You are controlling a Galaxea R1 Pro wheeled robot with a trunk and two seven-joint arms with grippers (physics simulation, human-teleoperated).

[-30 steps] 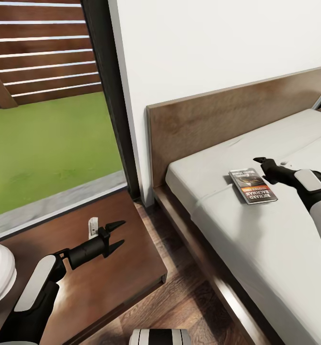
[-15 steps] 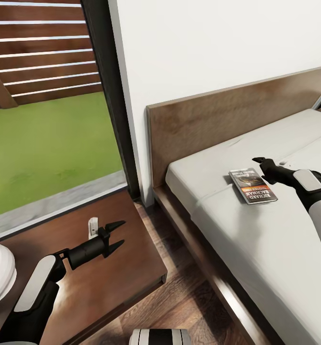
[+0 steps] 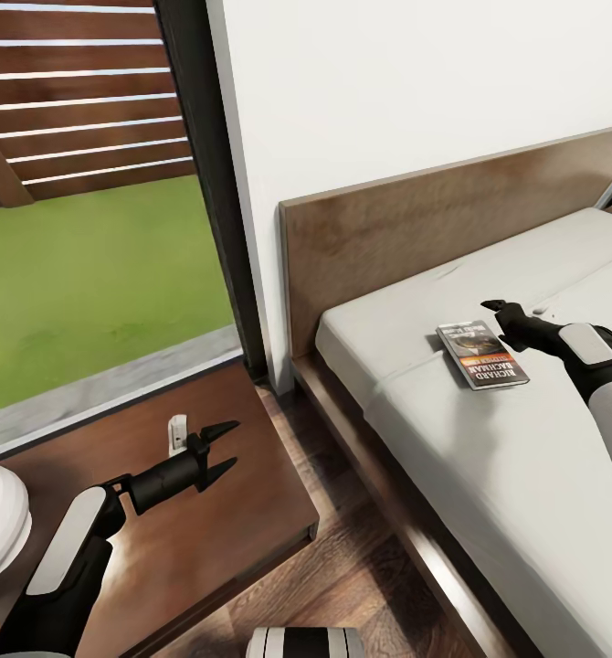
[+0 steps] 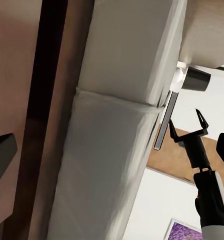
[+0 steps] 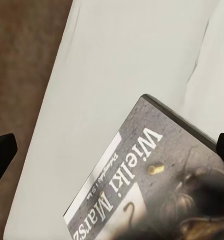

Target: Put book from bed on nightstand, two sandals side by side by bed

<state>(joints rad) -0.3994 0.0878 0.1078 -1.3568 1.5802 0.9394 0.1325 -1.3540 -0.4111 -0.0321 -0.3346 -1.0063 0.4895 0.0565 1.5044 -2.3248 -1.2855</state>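
Book (image 3: 482, 355) lies on the bed (image 3: 489, 457); right arm's fingers (image 3: 500, 309) spread wide beside it, seemingly apart.

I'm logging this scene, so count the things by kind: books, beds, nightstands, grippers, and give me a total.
Book: 1
Bed: 1
Nightstand: 1
Grippers: 2, left gripper and right gripper
Total: 5

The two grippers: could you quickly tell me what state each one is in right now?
Left gripper: open, empty, over the nightstand.
Right gripper: open, holding nothing, just beside the book on the bed.
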